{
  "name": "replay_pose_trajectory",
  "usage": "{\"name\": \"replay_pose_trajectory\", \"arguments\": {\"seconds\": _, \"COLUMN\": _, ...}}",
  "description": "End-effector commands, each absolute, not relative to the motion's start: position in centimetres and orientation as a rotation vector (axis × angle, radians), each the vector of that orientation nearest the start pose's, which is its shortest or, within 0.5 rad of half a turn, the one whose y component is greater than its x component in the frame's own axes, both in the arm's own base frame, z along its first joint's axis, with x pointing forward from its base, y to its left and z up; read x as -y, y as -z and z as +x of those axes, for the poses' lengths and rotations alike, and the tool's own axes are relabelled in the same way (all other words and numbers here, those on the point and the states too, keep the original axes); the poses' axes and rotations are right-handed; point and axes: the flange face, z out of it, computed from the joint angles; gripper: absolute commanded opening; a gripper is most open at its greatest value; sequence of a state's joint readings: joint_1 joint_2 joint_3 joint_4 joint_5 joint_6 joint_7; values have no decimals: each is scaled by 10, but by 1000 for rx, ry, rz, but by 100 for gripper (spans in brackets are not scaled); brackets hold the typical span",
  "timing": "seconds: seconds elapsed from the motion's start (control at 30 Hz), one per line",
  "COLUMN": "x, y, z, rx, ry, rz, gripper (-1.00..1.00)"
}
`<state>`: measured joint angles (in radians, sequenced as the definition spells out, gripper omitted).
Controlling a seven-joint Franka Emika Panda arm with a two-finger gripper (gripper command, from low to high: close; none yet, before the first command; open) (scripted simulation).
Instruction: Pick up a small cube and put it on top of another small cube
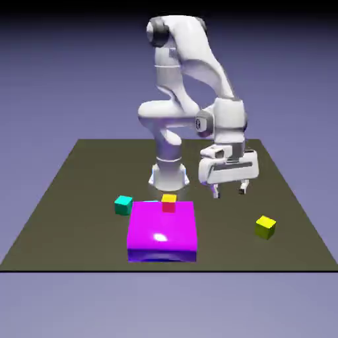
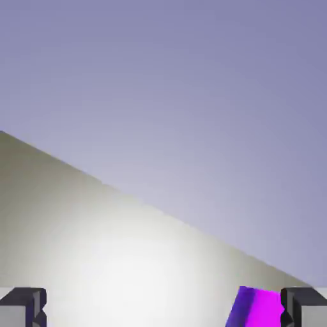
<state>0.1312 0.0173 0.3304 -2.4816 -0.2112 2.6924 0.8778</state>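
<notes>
Arm poised over the bench, jaws wide and empty.
The small plain yellow cube [image 1: 265, 226] sits right; the small teal-green cube [image 1: 123, 204] left, beside the large flat magenta block [image 1: 163, 231].

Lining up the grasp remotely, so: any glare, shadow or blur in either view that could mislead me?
Exterior view: sharp, evenly lit; a white highlight sits on the magenta block, and no clear cast shadows show beneath the yellow cube or teal cube. Hand view: a broad bright patch washes out the table; the fingers sit dark at the bottom edge.
</notes>
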Motion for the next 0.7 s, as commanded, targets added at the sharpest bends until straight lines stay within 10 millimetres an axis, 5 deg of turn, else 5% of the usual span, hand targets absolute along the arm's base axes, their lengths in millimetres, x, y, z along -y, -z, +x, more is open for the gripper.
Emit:
{"name": "replay_pose_trajectory", "arguments": {"seconds": 0.0, "x": -238, "y": -291, "z": 434, "rx": -325, "ry": 290, "rz": -3086, "gripper": 0}}
{"name": "replay_pose_trajectory", "arguments": {"seconds": 0.3, "x": -356, "y": -201, "z": 379, "rx": 55, "ry": -105, "rz": -3216, "gripper": 0}}
{"name": "replay_pose_trajectory", "arguments": {"seconds": 0.37, "x": -362, "y": -197, "z": 375, "rx": 75, "ry": -126, "rz": -3220, "gripper": 0}}
{"name": "replay_pose_trajectory", "arguments": {"seconds": 0.53, "x": -358, "y": -127, "z": 371, "rx": 75, "ry": -126, "rz": -3220, "gripper": 0}}
{"name": "replay_pose_trajectory", "arguments": {"seconds": 0.57, "x": -358, "y": -127, "z": 371, "rx": 75, "ry": -126, "rz": -3220, "gripper": -100}}
{"name": "replay_pose_trajectory", "arguments": {"seconds": 0.6, "x": -358, "y": -127, "z": 371, "rx": 75, "ry": -126, "rz": -3220, "gripper": -100}}
{"name": "replay_pose_trajectory", "arguments": {"seconds": 0.67, "x": -361, "y": -159, "z": 375, "rx": 72, "ry": -124, "rz": -3219, "gripper": -100}}
